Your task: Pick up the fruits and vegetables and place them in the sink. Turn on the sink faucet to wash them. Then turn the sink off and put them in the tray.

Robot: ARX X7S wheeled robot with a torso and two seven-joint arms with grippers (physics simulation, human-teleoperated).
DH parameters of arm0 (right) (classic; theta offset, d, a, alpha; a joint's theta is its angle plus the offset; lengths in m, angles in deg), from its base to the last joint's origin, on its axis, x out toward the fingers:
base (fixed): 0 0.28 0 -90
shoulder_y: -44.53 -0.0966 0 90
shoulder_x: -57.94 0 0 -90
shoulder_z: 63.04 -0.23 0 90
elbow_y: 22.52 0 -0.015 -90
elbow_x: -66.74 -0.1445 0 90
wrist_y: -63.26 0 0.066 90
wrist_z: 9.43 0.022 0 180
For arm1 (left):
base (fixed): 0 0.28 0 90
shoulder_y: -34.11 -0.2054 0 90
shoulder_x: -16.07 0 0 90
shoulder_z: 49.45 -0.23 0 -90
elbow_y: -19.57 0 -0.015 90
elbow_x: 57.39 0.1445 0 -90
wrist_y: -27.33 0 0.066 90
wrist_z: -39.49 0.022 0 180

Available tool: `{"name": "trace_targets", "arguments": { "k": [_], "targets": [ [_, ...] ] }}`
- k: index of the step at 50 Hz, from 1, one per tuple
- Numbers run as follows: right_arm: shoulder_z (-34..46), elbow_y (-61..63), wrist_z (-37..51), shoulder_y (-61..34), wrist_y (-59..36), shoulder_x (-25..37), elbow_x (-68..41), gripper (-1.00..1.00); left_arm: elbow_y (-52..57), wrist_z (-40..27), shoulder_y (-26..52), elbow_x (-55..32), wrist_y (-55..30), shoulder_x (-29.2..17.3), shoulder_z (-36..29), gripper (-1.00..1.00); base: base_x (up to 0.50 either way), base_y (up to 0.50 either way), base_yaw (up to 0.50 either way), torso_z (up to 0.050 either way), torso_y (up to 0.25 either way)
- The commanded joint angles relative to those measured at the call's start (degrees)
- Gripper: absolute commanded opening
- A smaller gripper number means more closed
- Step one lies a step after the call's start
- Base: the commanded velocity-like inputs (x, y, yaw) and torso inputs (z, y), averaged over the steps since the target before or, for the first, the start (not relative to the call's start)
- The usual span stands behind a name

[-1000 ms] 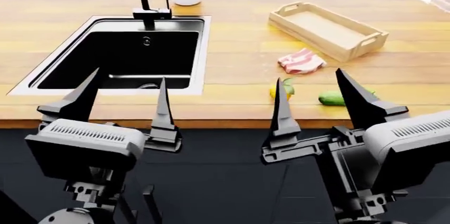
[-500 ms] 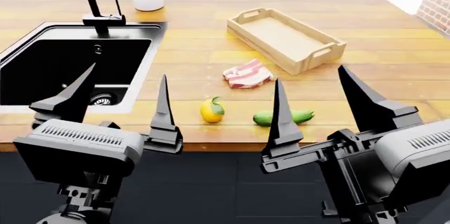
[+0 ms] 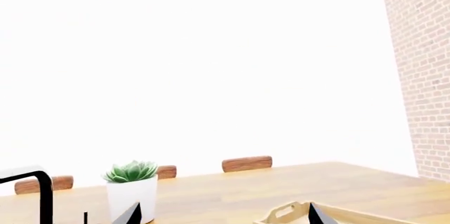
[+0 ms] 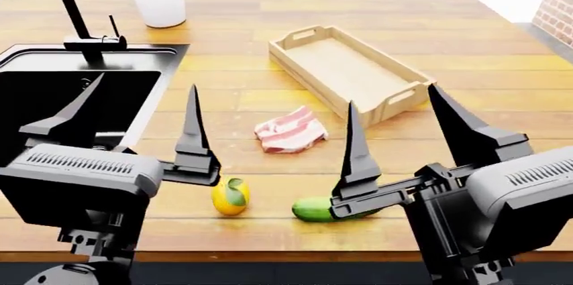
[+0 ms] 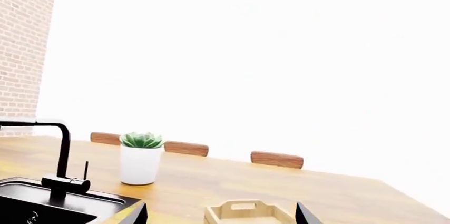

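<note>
1. yellow lemon [image 4: 230,196] with green leaf and smooth green cucumber [image 4: 319,209] lie on wooden counter [image 4: 224,30] near its front edge, apart.
2. left gripper [image 4: 134,124]: jaws spread, empty, lemon just right of its inner finger's base in head view.
3. right gripper [image 4: 398,134]: jaws spread, empty, inner finger overlapping the cucumber in head view.

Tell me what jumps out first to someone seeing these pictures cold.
Two open grippers, left and right, fill the head view's foreground, their black fingers pointing up. Between them a yellow lemon and a green cucumber lie near the counter's front edge, the empty wooden tray behind them.
</note>
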Motion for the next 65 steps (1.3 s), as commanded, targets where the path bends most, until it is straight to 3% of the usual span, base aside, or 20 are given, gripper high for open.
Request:
{"name": "trace_targets", "arguments": {
  "k": [1, 4, 7, 14, 19, 24, 27, 46, 65],
  "targets": [
    [-8.82, 1.49, 11.46, -12.36, -16.12, 5.06, -23.17, 1.00, 0.14, 0.06, 1.10, -5.37, -2.62, 1.24, 3.56, 1.00, 0.00, 0.00, 0.00, 0.000, 0.000],
    [-9.37, -5.65, 25.34, -30.02, -27.25, 11.07, -48.95, 1.00, 1.25, 0.08, 2.24, -10.46, -6.30, 2.30, 7.29, 1.00, 0.00, 0.00, 0.00, 0.000, 0.000],
    [1.00, -16.06, 31.75, -48.88, -36.57, 15.60, -67.21, 1.00, 1.61, 0.26, 2.33, -11.84, -6.73, 2.25, 8.18, 1.00, 0.00, 0.00, 0.00, 0.000, 0.000],
    [20.48, -30.87, 27.24, -70.12, -49.02, 18.47, -86.16, 1.00, 2.87, -0.04, 2.19, -12.84, -6.33, 1.73, 9.35, 1.00, 0.00, 0.00, 0.00, 0.000, 0.000],
    [39.05, -32.10, 20.95, -82.85, -50.38, 22.39, -95.60, 1.00, 3.01, -0.35, 1.94, -12.53, -5.74, 1.32, 9.02, 1.00, 0.00, 0.00, 0.00, 0.000, 0.000],
    [52.29, -29.14, 13.57, -87.20, -50.42, 24.52, -90.43, 1.00, 2.50, -0.56, 1.53, -11.11, -4.54, 0.81, 7.41, 1.00, 0.00, 0.00, 0.00, 0.000, 0.000],
    [55.72, -28.99, 12.00, -87.02, -50.03, 24.28, -86.67, 1.00, 1.95, -0.76, 1.46, -10.38, -4.01, 0.52, 6.74, 1.00, 0.00, 0.00, 0.00, 0.000, 0.000],
    [57.39, -32.61, -3.41, -76.96, -44.45, 16.39, -57.86, 1.00, 2.43, -1.79, 1.32, -11.20, -3.83, -0.57, 6.94, 1.00, 0.00, 0.00, 0.00, 0.000, 0.000],
    [63.01, -33.44, -8.13, -72.15, -40.79, 11.04, -49.93, 1.00, 2.30, -2.52, 1.35, -11.95, -3.39, -1.49, 6.93, 1.00, 0.00, 0.00, 0.00, 0.000, 0.000]
  ]
}}
